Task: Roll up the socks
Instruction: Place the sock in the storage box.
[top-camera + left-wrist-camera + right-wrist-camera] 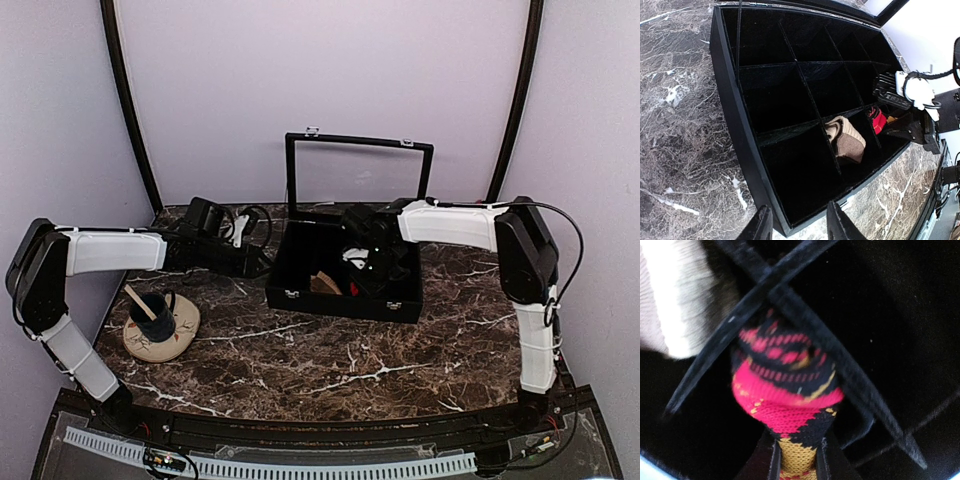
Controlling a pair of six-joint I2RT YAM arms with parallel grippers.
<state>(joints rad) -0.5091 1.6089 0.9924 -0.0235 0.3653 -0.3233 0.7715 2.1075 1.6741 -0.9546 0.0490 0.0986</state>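
The argyle sock (785, 390), bunched into a red, black and yellow bundle, hangs inside the black compartment case (300, 295). My right gripper (796, 460) is shut on its yellow-and-black end. From the left wrist view only a red, black and yellow patch of the argyle sock (877, 120) shows beside the right gripper (910, 127). The tan sock (846, 141) lies rolled in the neighbouring front compartment, across a divider (740, 325). My left gripper (797, 225) is open with nothing between its fingers, hovering over the case's near left corner.
The case's glass lid (358, 170) stands upright at the back. A dark cup with a stick (152, 312) sits on a round tan plate (180, 335) at the left of the marble table (330, 360). The case's other compartments are dark.
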